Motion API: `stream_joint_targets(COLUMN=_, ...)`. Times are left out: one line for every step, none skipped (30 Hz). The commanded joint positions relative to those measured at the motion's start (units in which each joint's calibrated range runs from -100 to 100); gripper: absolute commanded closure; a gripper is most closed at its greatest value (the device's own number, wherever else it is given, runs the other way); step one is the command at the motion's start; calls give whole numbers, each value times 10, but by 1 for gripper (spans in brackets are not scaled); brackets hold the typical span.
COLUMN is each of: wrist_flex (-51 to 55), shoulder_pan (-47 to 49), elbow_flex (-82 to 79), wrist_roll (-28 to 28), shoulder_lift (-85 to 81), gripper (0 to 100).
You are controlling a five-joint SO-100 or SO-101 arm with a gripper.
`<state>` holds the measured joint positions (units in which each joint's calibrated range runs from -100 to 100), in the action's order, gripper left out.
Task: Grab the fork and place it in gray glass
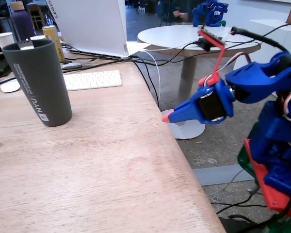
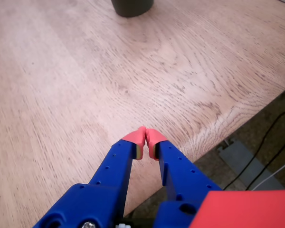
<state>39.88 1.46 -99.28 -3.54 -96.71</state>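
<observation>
The dark gray tumbler with white lettering stands upright on the wooden table at the left of the fixed view. A silver tip of the fork pokes up above its rim, inside it. Only the tumbler's base shows at the top of the wrist view. My blue gripper with red tips hangs at the table's right edge, well right of the tumbler. In the wrist view the gripper is shut with its tips touching, and it holds nothing.
A white keyboard, an open laptop, a yellow can, a purple bottle and a white paper cup stand behind the tumbler. Cables run off the table's far edge. A round white table stands beyond.
</observation>
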Motion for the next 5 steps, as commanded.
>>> stream_joint_targets(wrist_flex=1, shoulder_pan=4, elbow_flex=-4, wrist_roll=1, shoulder_lift=-5, gripper=100)
stream_joint_targets(wrist_flex=1, shoulder_pan=4, elbow_flex=-4, wrist_roll=1, shoulder_lift=-5, gripper=100)
stream_joint_targets(wrist_flex=1, shoulder_pan=4, elbow_flex=-4, wrist_roll=1, shoulder_lift=-5, gripper=100)
stream_joint_targets(wrist_flex=1, shoulder_pan=4, elbow_flex=-4, wrist_roll=1, shoulder_lift=-5, gripper=100)
stream_joint_targets(wrist_flex=1, shoulder_pan=4, elbow_flex=-4, wrist_roll=1, shoulder_lift=-5, gripper=100)
